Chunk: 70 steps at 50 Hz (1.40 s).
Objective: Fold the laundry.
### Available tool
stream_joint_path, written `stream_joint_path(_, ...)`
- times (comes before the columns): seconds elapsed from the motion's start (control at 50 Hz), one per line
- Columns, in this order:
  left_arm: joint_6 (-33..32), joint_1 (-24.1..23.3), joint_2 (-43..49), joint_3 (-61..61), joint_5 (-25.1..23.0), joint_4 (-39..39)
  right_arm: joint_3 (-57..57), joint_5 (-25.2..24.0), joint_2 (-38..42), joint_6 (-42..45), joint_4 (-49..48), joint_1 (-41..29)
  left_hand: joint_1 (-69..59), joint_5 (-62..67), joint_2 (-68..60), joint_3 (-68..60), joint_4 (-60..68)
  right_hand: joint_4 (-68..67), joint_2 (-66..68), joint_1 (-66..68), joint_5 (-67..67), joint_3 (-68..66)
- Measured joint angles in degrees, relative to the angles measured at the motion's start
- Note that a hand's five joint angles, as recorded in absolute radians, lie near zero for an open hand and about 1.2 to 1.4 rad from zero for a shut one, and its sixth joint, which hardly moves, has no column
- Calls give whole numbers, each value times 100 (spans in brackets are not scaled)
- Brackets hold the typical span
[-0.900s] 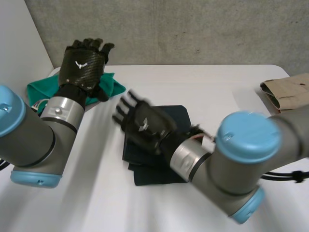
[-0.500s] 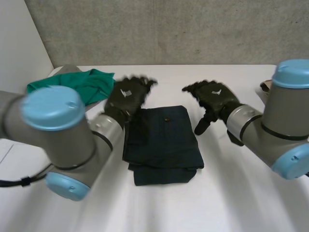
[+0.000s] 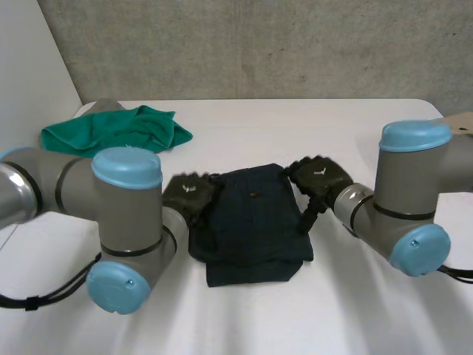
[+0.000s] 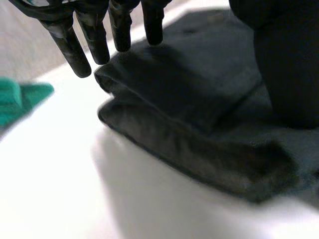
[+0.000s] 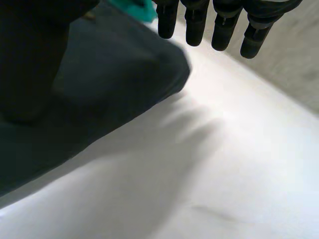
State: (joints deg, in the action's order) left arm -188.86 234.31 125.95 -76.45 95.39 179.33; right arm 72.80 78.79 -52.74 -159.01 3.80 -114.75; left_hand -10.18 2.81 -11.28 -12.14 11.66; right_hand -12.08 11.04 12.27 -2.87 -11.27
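A dark navy garment [image 3: 251,222] lies folded into a thick rectangle in the middle of the white table [image 3: 310,126]. My left hand [image 3: 188,198] is low against the garment's left edge. In the left wrist view its fingers [image 4: 92,35] are straight above the folded layers [image 4: 189,119], and the thumb [image 4: 286,64] rests on top of the cloth. My right hand [image 3: 319,177] sits at the garment's far right corner. Its fingers [image 5: 194,25] point straight past the cloth's edge [image 5: 124,79], and the thumb [image 5: 35,59] lies over the cloth.
A crumpled green cloth [image 3: 118,129] lies at the table's back left, beyond the left hand. A tan folded piece [image 3: 462,118] peeks out at the far right edge behind the right arm. Bare table stretches in front of the garment.
The left hand left the green cloth and dropped to the dark garment's left edge. The right hand swung from above the garment to its right side and lowered.
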Motion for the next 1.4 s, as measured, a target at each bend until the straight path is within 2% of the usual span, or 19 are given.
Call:
stream_joint_path(0.08,-44,19,-344,210,-192,21,464,141,-555,141,-293,-57,0,0,0,0,0,0,0,0,12,0)
stream_joint_path(0.16,-56,101,-662,504,-585,23,1167,204,-1081,176,-759,-239,0,0,0,0,0,0,0,0,12,0)
stream_joint_path(0.22,-47,202,-822,758,-1015,-3,1793,233,-1415,187,-1196,-470,-5,0,0,0,0,0,0,0,12,0)
stream_joint_path(0.32,41,361,-941,1288,-2247,-217,2952,311,-1667,222,-2115,-1002,-21,0,0,0,0,0,0,0,12,0)
stream_joint_path(0.36,68,384,-942,1386,-2519,-289,3171,364,-1661,230,-2351,-1118,-21,0,0,0,0,0,0,0,16,0)
stream_joint_path(0.38,108,412,-933,1519,-2893,-402,3430,472,-1597,238,-2689,-1266,-21,1,0,0,0,0,0,0,12,0)
stream_joint_path(0.48,171,444,-864,1690,-3419,-572,3679,847,-1232,259,-3508,-1529,-21,0,0,0,0,0,0,0,12,0)
stream_joint_path(0.6,184,406,-731,1686,-3516,-603,3414,1204,-591,367,-4393,-1642,-21,0,0,0,0,0,0,0,12,0)
stream_joint_path(0.8,185,380,-671,1623,-3458,-584,2636,1227,14,825,-4847,-1569,-21,0,0,0,0,-55,104,62,-29,-96)
stream_joint_path(0.88,194,384,-684,1622,-3455,-583,2287,1189,212,856,-4781,-1555,-21,0,0,0,0,-1638,1852,1754,-1209,-1827)
stream_joint_path(0.94,199,388,-697,1622,-3455,-583,1988,1169,357,844,-4669,-1544,-21,0,0,0,0,-4615,4905,4193,-3463,-4701)
stream_joint_path(0.98,200,388,-708,1621,-3456,-583,1846,1157,399,830,-4602,-1526,-21,0,0,0,0,-5384,5466,4497,-4380,-5416)
stream_joint_path(1.08,201,386,-741,1633,-3457,-583,1527,1117,344,752,-4475,-1348,-21,0,0,0,0,-5632,5492,4513,-4742,-5478)
stream_joint_path(1.26,218,420,-1091,1709,-3457,-485,871,616,-203,350,-4425,-449,-19,0,0,0,0,-5654,5492,4650,-4928,-5478)
stream_joint_path(1.4,438,432,-1413,1733,-3452,-209,79,255,-544,-67,-4410,851,-19,0,0,0,0,-5655,5492,4678,-4960,-5478)
